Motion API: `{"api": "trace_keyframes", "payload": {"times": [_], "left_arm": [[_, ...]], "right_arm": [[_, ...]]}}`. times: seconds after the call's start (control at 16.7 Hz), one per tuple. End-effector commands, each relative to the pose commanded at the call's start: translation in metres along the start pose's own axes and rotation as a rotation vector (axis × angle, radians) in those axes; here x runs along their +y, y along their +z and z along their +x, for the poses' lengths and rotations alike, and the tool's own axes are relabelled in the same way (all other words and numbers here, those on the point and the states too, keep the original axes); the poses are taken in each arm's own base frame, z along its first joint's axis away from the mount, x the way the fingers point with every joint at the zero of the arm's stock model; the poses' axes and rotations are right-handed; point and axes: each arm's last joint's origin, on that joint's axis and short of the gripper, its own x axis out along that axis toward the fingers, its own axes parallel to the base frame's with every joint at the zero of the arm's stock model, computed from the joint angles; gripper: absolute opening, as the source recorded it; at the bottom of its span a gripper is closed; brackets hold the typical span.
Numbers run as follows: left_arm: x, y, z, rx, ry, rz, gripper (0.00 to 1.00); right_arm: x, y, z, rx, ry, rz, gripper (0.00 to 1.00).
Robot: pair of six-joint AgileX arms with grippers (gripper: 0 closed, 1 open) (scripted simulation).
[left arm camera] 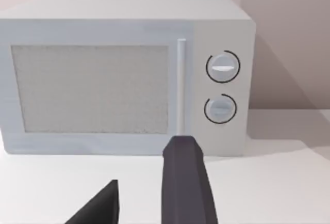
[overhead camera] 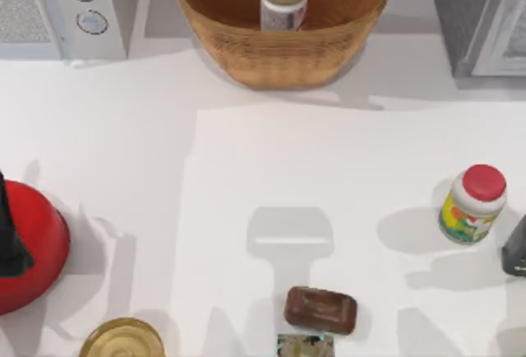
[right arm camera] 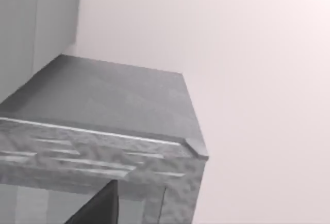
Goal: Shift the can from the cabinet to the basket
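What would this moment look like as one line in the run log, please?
can: upright in basket | cabinet: far right | left pincer: open, facing microwave

a white counter (overhead camera: 246, 168) spreads under soft overhead light, crossed by pale grey shadows. a light grey appliance with two round dials (overhead camera: 78, 7) stands at its far left, against a plain pinkish-white wall (left arm camera: 283, 28).
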Motion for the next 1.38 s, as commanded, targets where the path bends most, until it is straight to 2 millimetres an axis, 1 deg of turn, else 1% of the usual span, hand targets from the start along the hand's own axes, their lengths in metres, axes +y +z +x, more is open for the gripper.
{"api": "trace_keyframes", "payload": {"times": [0.12,0.24,0.48,0.9,1.02,1.14,1.26,1.38], "left_arm": [[0.000,0.000,0.000,0.000,0.000,0.000,1.00],[0.000,0.000,0.000,0.000,0.000,0.000,1.00],[0.000,0.000,0.000,0.000,0.000,0.000,1.00],[0.000,0.000,0.000,0.000,0.000,0.000,1.00],[0.000,0.000,0.000,0.000,0.000,0.000,1.00],[0.000,0.000,0.000,0.000,0.000,0.000,1.00],[0.000,0.000,0.000,0.000,0.000,0.000,1.00],[0.000,0.000,0.000,0.000,0.000,0.000,1.00]], "right_arm": [[0.006,0.020,-0.004,0.020,0.013,0.039,1.00],[0.011,0.029,-0.007,0.047,0.026,0.091,1.00],[0.017,0.031,-0.010,0.087,0.042,0.170,1.00],[0.018,0.031,-0.007,0.088,0.042,0.172,1.00],[0.025,0.034,0.002,0.084,0.038,0.167,1.00],[0.038,0.036,0.018,0.079,0.035,0.165,1.00],[0.060,0.039,0.039,0.076,0.034,0.167,1.00],[0.091,0.043,0.062,0.077,0.033,0.172,1.00]]}}
